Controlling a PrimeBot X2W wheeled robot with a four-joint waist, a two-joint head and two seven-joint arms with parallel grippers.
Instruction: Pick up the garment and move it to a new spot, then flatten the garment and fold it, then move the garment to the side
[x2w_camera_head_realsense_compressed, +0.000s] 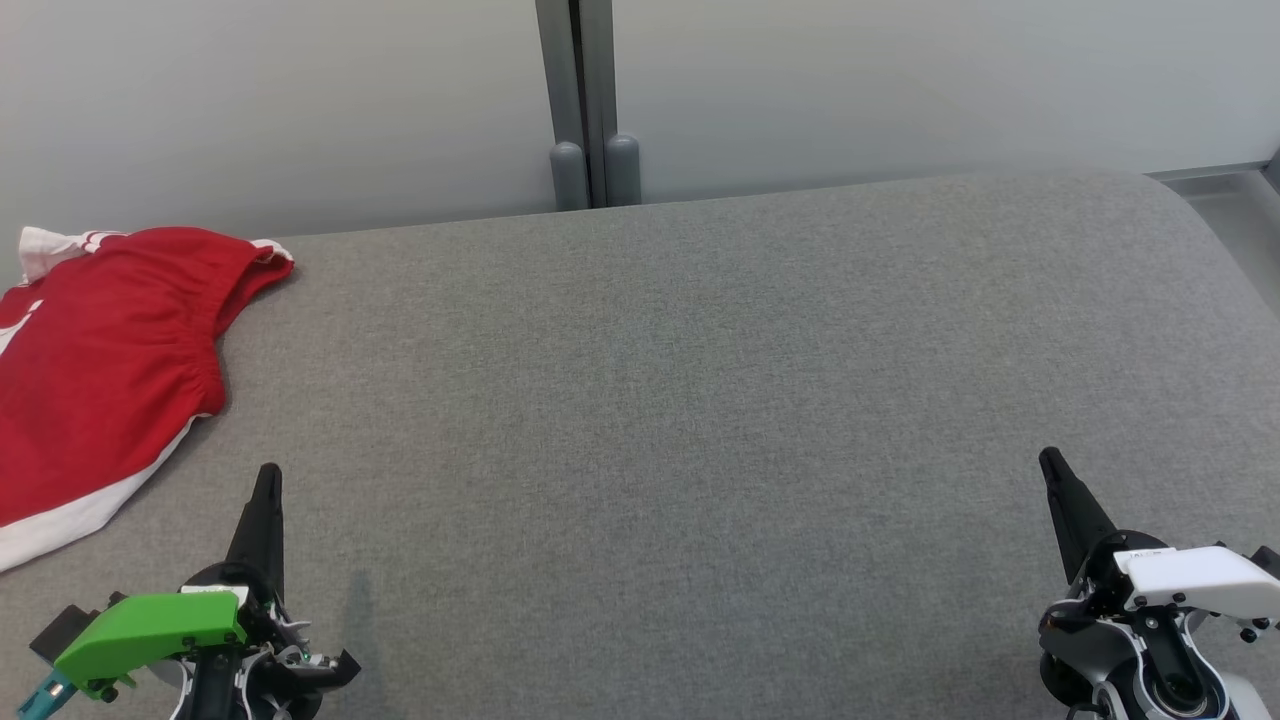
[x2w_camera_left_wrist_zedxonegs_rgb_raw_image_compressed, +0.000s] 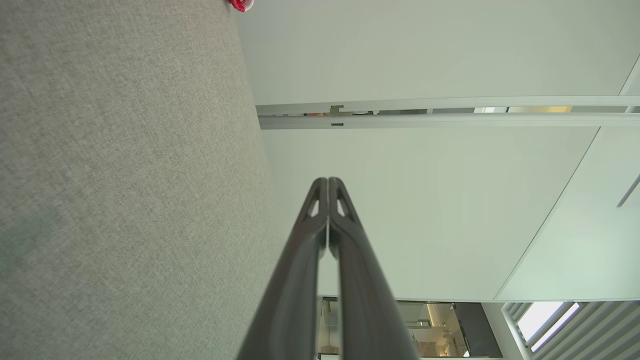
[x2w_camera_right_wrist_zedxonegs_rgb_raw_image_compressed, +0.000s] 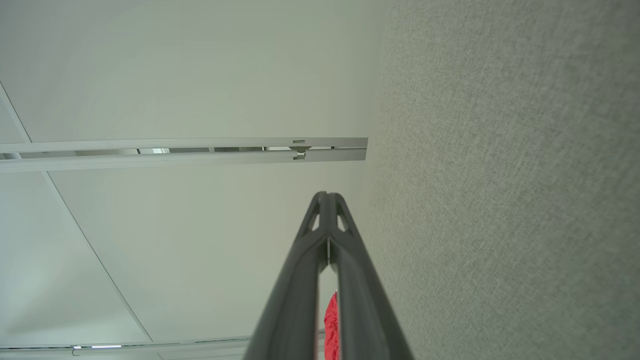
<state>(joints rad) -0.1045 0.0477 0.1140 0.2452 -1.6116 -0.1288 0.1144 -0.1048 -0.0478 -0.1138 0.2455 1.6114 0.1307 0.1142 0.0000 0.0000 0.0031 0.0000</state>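
The garment (x2w_camera_head_realsense_compressed: 100, 370), red with white trim, lies rumpled at the left edge of the head view on the grey fabric-covered desk (x2w_camera_head_realsense_compressed: 700, 400); part of it runs out of frame. I judge it light, soft and limp: it will sag and drag when lifted, and it has no stiff edge. The gathered seam on its right side and the white hem at lower left look like the firmest places to pinch (two layers may come up together).

The left gripper (x2w_camera_head_realsense_compressed: 268, 478) sits at lower left, near the hem, fingers clenched on nothing. The right gripper (x2w_camera_head_realsense_compressed: 1052, 465) sits at lower right, well apart from the cloth, fingers likewise clenched and empty.

The middle and right of the desk give open room for laying out. The far edge meets a pale wall (x2w_camera_head_realsense_compressed: 300, 100), and the upper right corner rounds off; I plan to keep the cloth inboard of both.
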